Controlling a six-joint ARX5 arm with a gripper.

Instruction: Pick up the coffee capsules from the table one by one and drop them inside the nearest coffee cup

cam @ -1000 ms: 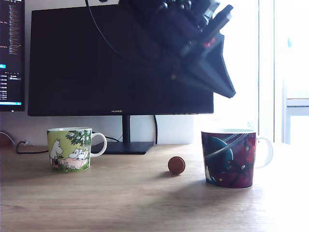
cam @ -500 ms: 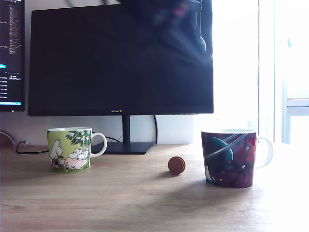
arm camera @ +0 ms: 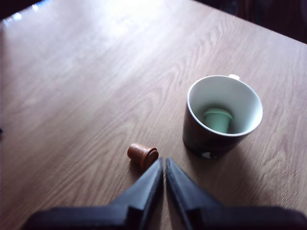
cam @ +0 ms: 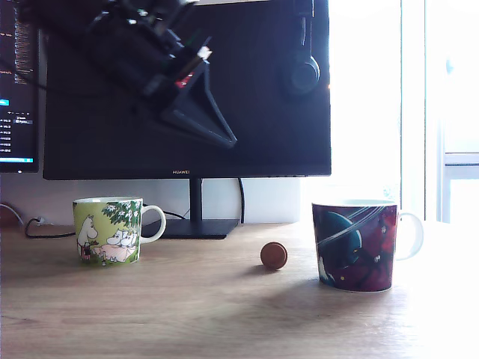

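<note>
The claw [cam: 224, 138] hangs high before the black monitor [cam: 112, 149], its jaws pressed together and empty. The copper-brown capsule [arm camera: 142, 155] lies on its side on the wooden worktop [cam: 187, 307], well below, beside the dark mug [arm camera: 223, 117]. Only the wrist view shows a mint green capsule [arm camera: 217, 119] inside that mug; only the exterior view shows the green mug [cam: 109, 229].

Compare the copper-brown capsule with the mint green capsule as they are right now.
Colour: the copper-brown capsule is rusty orange-brown; the mint green capsule is pale green.
Place: the copper-brown capsule lies on the bare wooden table, beside the dark mug; the mint green capsule sits inside that mug.
Pose: the copper-brown capsule lies on its side; the mint green capsule stands upright.
Shared: both are small tapered pods, far smaller than the mug, and neither is in the gripper.
</note>
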